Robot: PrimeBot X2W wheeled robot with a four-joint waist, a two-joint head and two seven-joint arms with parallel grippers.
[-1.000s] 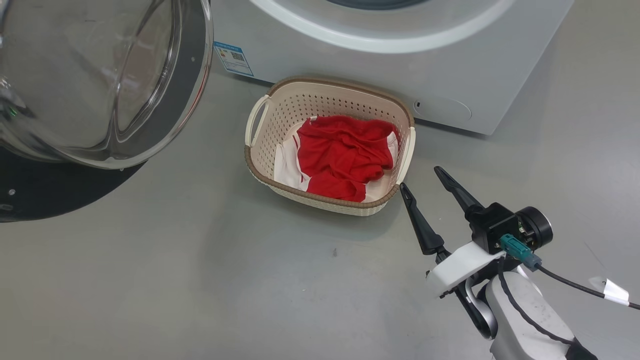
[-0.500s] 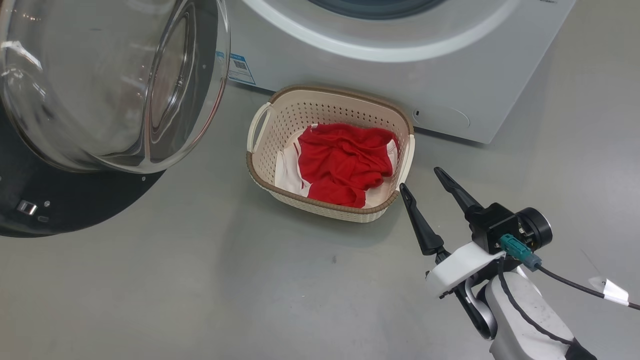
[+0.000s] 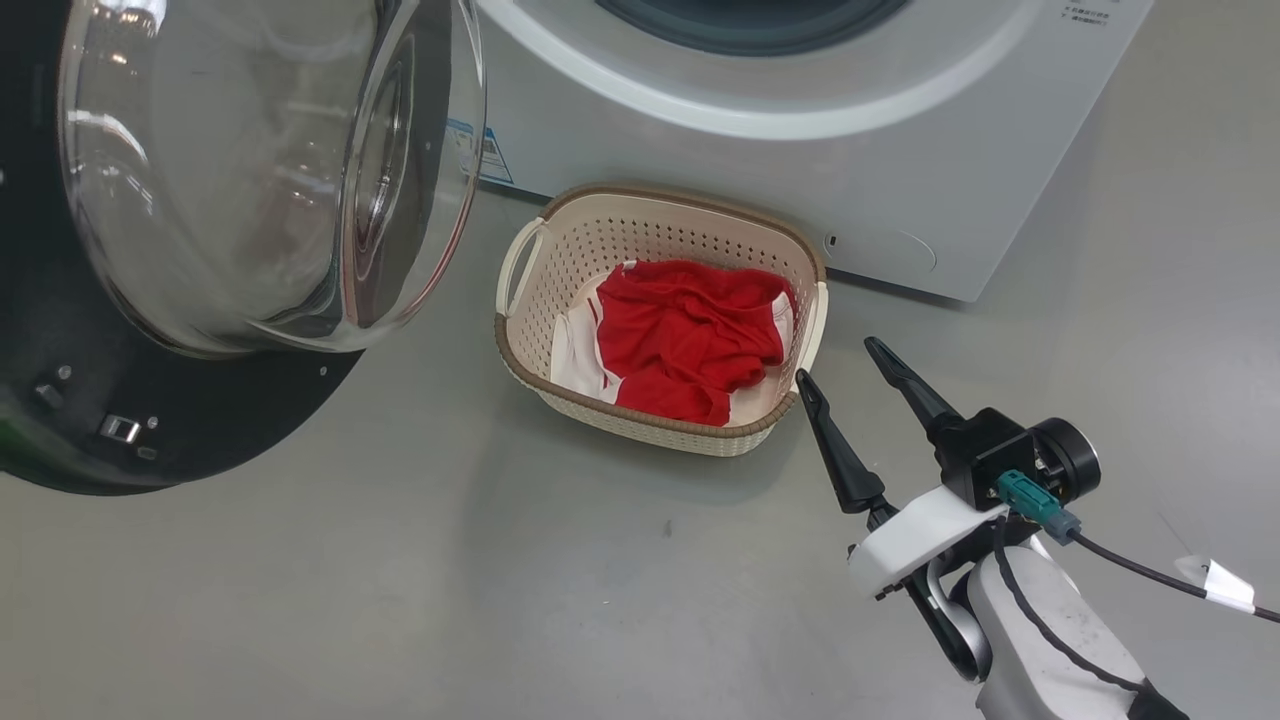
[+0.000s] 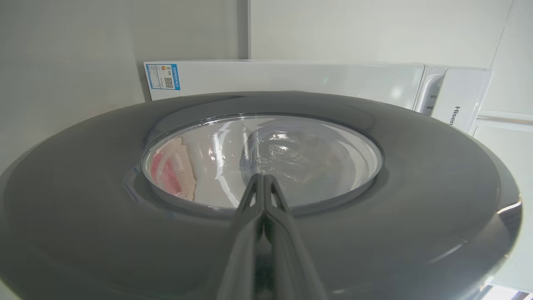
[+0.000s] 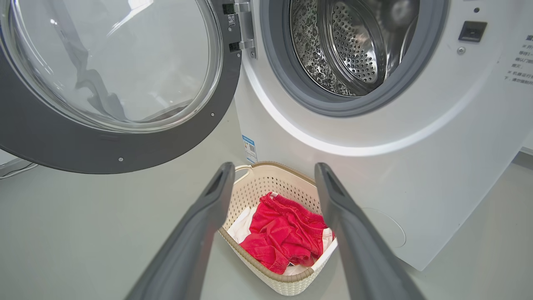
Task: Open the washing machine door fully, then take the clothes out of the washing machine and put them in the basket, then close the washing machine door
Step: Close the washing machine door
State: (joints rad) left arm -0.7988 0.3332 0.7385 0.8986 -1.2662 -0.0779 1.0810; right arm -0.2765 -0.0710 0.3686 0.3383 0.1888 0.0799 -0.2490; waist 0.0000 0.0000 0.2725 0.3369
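Note:
The washing machine door (image 3: 200, 440) stands open at the left, its glass bowl bulging toward the basket. My left gripper (image 4: 263, 177) is shut and empty, its tips close against the door's (image 4: 374, 233) outer face at the edge of the glass. The washing machine (image 3: 900, 180) stands behind, and what shows of its steel drum (image 5: 349, 46) holds nothing. The red clothes (image 3: 690, 335) lie in the cream basket (image 3: 650, 425) on the floor in front of the machine. My right gripper (image 3: 837, 362) is open and empty, just right of the basket's near corner.
Grey floor (image 3: 450, 580) stretches in front of the basket and under the door. A cable with a white tag (image 3: 1215, 585) trails from my right wrist. A blue label (image 5: 249, 148) sits on the machine's lower left front.
The door has swung right, toward the machine, its rim now nearer the basket's left handle. The head camera has tilted up a little. My right gripper has stayed put.

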